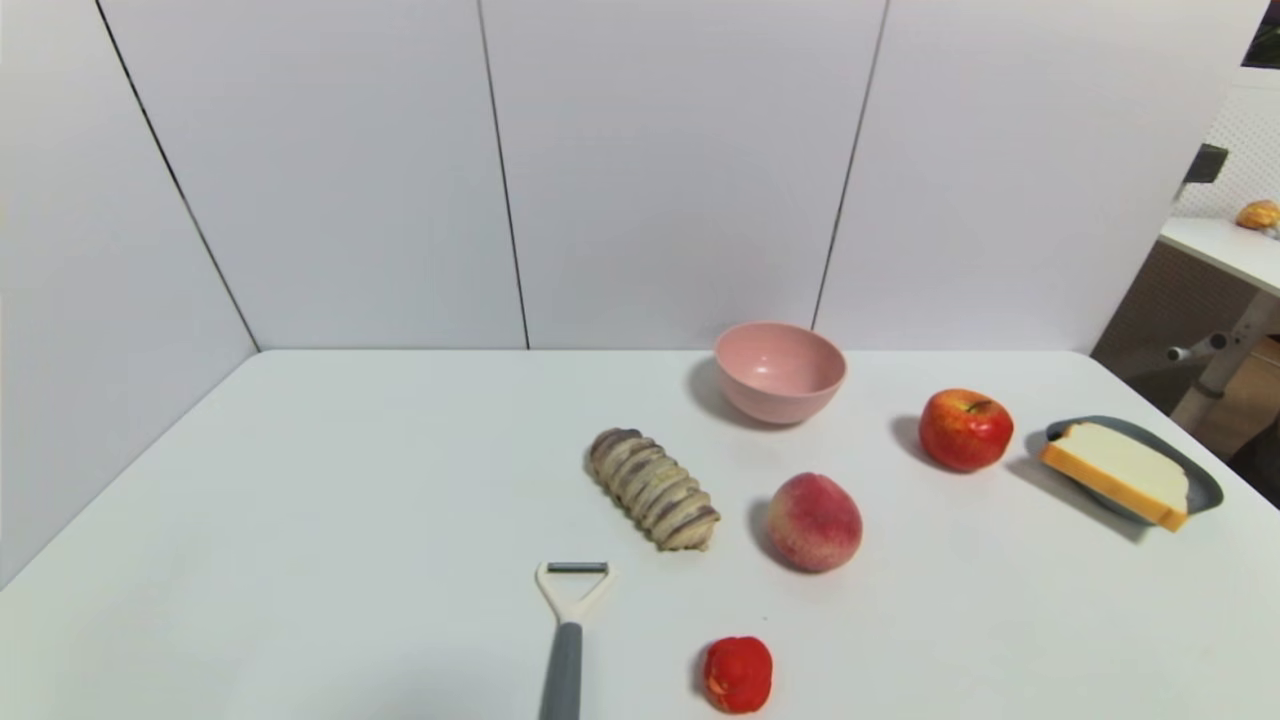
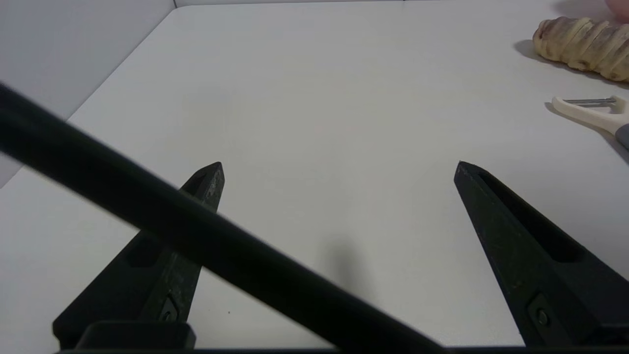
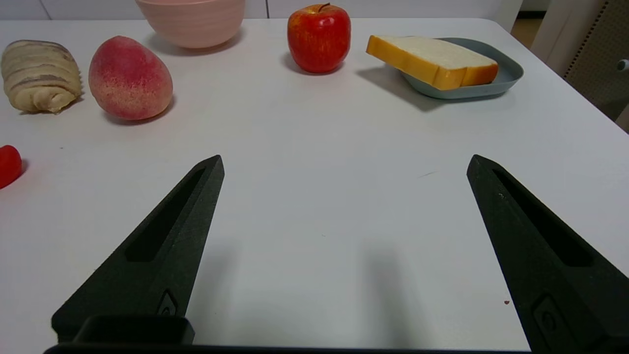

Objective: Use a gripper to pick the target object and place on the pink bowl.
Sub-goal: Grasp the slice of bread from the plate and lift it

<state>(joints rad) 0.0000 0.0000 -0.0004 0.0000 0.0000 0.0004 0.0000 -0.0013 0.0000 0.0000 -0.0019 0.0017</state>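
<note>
The right tool (image 3: 344, 164), black with two tapered fingers, hovers low over the white counter (image 3: 314, 206) with its fingers spread wide apart and nothing between them. The flat cream bread slice with orange-tan crust (image 3: 432, 60) lies ahead of this tool, tilted on the rim of a shallow grey plate (image 3: 506, 78). The smooth pale pink bowl (image 3: 191, 22) stands well beyond, with a red apple (image 3: 319, 37) between bowl and plate. The left tool (image 2: 339, 167) likewise hangs spread apart, a striped twisted loaf (image 2: 585, 46) and a white peeler (image 2: 589, 110) ahead.
</note>
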